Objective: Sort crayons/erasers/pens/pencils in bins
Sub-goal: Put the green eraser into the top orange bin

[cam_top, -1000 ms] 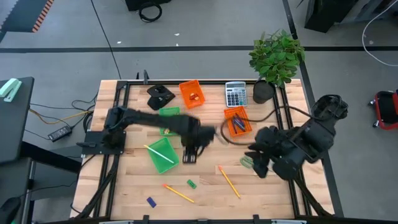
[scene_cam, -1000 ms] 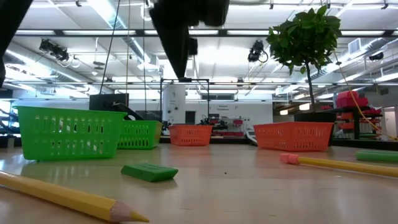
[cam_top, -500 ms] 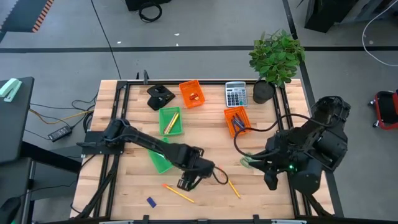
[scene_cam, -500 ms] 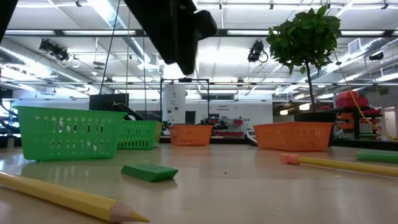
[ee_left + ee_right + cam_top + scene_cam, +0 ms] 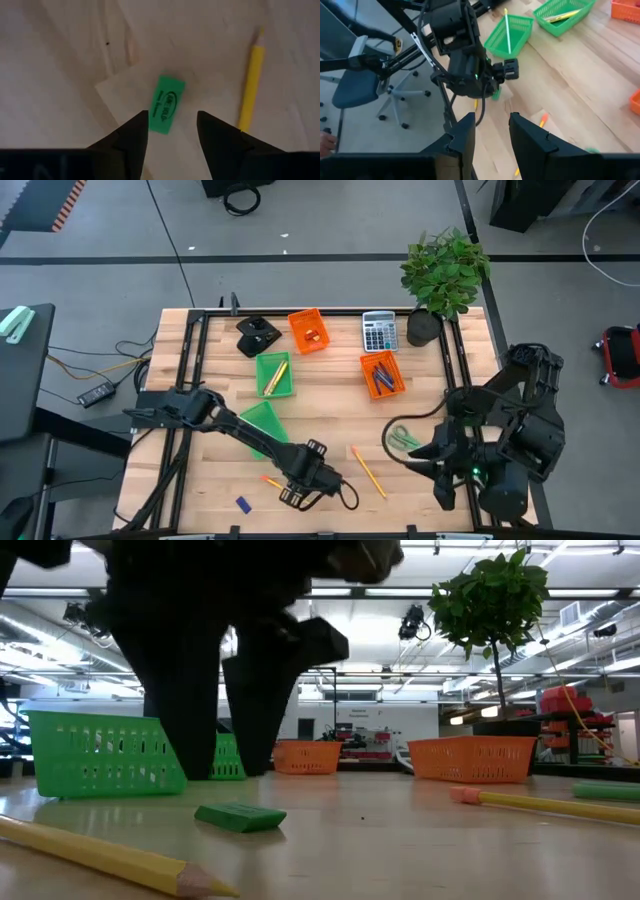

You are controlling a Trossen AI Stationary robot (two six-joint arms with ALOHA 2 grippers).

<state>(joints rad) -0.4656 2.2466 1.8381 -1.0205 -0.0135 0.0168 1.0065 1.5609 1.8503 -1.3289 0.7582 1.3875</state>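
My left hand (image 5: 300,492) hangs over the near part of the table (image 5: 430,480), and from overhead it hides the green eraser (image 5: 167,104) completely. My wrist view shows that small flat block with dark print lying just ahead of my two dark fingers (image 5: 132,137), which stand apart on either side of it, gripping nothing. A long yellow pencil (image 5: 251,82) lies at 3 o'clock from the eraser, its near end hidden behind my right finger.

From above I count four open mesh bins — two green (image 5: 275,374) (image 5: 262,425), two orange (image 5: 308,330) (image 5: 382,374). A second pencil (image 5: 368,472) lies at 2 o'clock from my hand, and a blue eraser (image 5: 243,504) at 9 o'clock. One green bin holds yellow pencils, the right orange one blue pens.

My right hand (image 5: 491,131) waits at the table's right edge — fingers parted, empty.
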